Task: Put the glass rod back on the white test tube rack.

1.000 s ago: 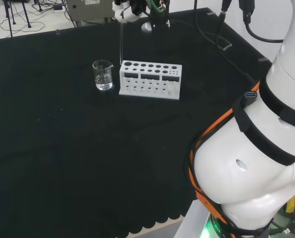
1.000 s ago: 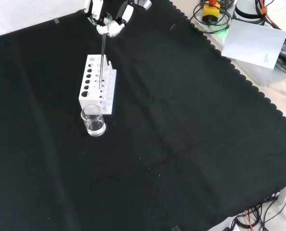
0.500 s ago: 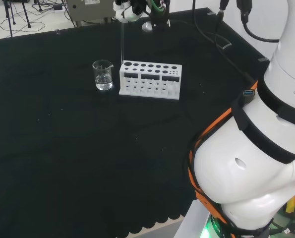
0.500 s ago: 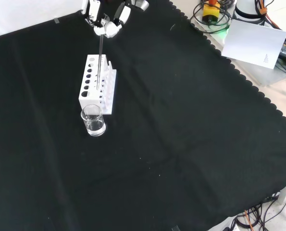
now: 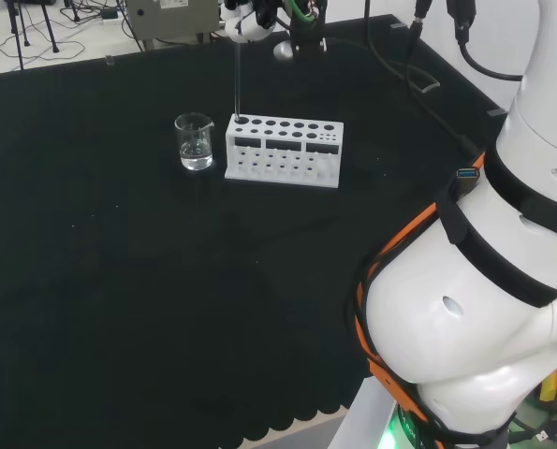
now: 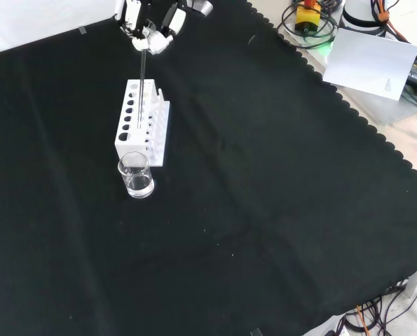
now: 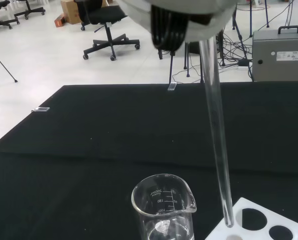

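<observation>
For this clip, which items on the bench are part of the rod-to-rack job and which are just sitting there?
Part of the job:
- glass rod, held by the hand
- white test tube rack

Just sitting there:
- glass beaker with some clear liquid, beside the rack
- sheet of paper off the cloth

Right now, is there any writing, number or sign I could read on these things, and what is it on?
Beaker: white scale marks and numbers, too small to read surely.
Grey box: a white label, too blurred to read.
Sheet of paper: a small mark, unreadable.
White rack: no print.
</observation>
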